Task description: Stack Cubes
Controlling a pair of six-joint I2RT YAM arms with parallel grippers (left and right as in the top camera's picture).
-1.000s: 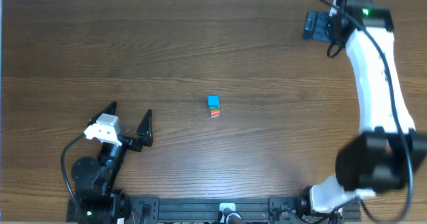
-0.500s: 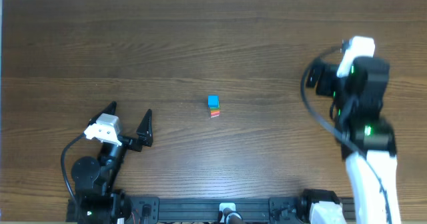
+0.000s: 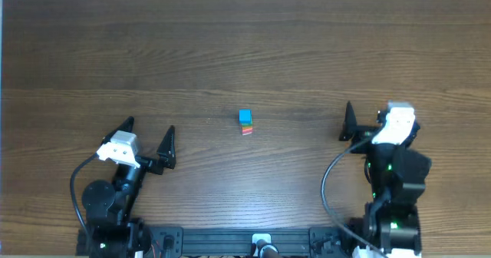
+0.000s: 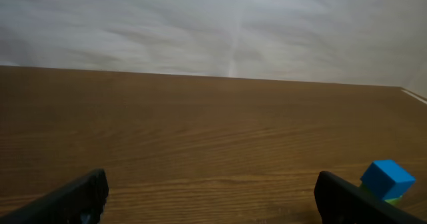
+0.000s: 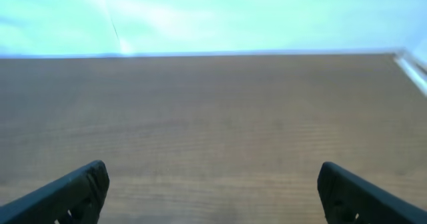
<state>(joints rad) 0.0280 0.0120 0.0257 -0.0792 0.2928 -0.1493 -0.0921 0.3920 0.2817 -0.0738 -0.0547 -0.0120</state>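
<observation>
A dark wooden table (image 3: 245,43) is seen from above, with one robot arm standing at each lower corner.

At the left, the left gripper (image 3: 148,137) sits low near its base. Its two black fingers (image 3: 168,146) are spread wide apart and nothing is between them.

Near the middle of the table stands a small stack of cubes (image 3: 245,124). A blue cube (image 3: 245,117) is on top, and thin bands of green and reddish colour show just beneath it. The stack is well apart from both grippers, roughly between them and a little farther up the table. In the left wrist view the blue cube sits just beyond the tip of one finger, not touching it.

At the right, the right gripper (image 3: 376,124) is also close to its base, pointing up the table. In the right wrist view its black fingers (image 5: 79,187) stand wide apart, with only bare wood between them. A pale wall (image 5: 213,17) rises beyond the table's far edge.
</observation>
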